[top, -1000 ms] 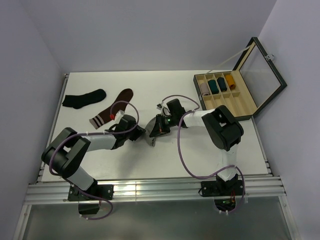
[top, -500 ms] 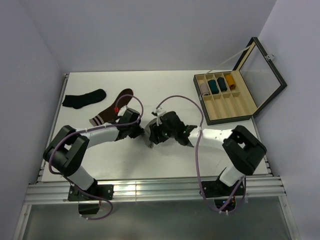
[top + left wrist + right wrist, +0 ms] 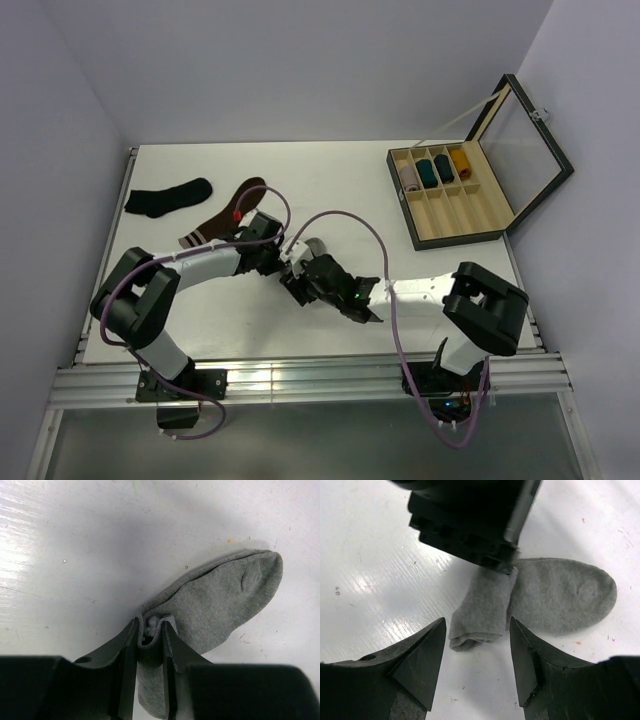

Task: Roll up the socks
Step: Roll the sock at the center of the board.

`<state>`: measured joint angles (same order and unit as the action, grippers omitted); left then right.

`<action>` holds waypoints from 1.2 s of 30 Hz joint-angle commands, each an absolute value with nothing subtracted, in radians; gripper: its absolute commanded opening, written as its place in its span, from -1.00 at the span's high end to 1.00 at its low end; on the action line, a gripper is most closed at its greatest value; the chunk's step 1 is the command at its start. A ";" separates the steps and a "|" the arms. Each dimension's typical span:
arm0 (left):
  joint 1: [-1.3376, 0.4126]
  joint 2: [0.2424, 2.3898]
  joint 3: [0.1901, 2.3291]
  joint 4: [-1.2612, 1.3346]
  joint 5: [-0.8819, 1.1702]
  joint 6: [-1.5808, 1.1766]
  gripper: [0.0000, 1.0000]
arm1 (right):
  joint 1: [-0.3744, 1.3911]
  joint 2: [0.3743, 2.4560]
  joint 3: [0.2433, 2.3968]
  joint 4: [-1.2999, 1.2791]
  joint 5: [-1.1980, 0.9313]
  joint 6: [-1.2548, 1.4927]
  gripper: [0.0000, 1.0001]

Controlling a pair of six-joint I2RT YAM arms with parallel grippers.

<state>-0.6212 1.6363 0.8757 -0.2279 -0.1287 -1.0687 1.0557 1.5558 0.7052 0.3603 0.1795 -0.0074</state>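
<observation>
moved: since a second ago our right arm [image 3: 420, 291] has swung its elbow from over the desk [image 3: 330, 175] down toward the near edge, and its jaws, shut back then, have sprung wide. our left arm [image 3: 205, 266] has stretched further toward the middle.
left arm pose: elbow bent at the near left, forearm running rightward low over the desk, wrist meeting the right one at the centre.
left jaws: narrow, pinched on a bunched fold of the grey sock [image 3: 225, 597].
right arm pose: elbow near the front right, forearm lying leftward along the desk, wrist angled at the left arm's.
right jaws: wide and holding nothing, one finger on each side of the sock's doubled-over end; we cannot tell whether they touch it.
grey sock: at the centre of the desk, between the two wrists. its toe half lies flat, its other half is folded back into a thick band, and the pinch sits where the two meet.
elsewhere: a black sock [image 3: 168, 196] and a brown sock [image 3: 228, 220] lie at the far left, the brown one right beside our left arm. an open box [image 3: 478, 215] stands at the far right.
</observation>
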 commanded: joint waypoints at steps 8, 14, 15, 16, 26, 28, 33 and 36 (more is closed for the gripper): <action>-0.618 1.678 0.884 -0.324 -0.109 -1.022 0.99 | 1.103 1.709 0.787 0.379 0.261 -0.069 -0.23; -0.614 1.683 0.885 -0.316 -0.089 -1.016 0.99 | 1.104 1.801 0.822 0.293 0.317 -0.045 -0.24; -0.612 1.684 0.888 -0.313 -0.086 -1.014 0.99 | 1.104 1.810 0.827 0.282 0.324 -0.041 -0.24; -0.611 1.687 0.890 -0.316 -0.084 -1.006 0.99 | 1.104 1.821 0.834 0.275 0.349 -0.034 -0.23; -0.601 1.686 0.891 -0.287 -0.057 -0.983 0.94 | 1.089 1.839 0.839 0.184 0.348 0.032 0.86; -0.598 1.668 0.885 -0.278 -0.060 -0.988 0.77 | 1.062 1.804 0.828 0.176 0.266 0.054 0.99; -0.589 1.625 0.855 -0.247 -0.081 -1.015 0.23 | 0.977 1.747 0.813 0.140 0.048 0.103 1.00; -0.581 1.594 0.833 -0.226 -0.094 -1.040 -0.16 | 0.927 1.741 0.815 0.124 -0.079 0.133 1.00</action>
<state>-0.5892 1.6386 0.8646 -0.2085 -0.0822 -1.0344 0.9688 1.7535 0.8433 0.2359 0.1005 0.0689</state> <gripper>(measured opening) 0.535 0.242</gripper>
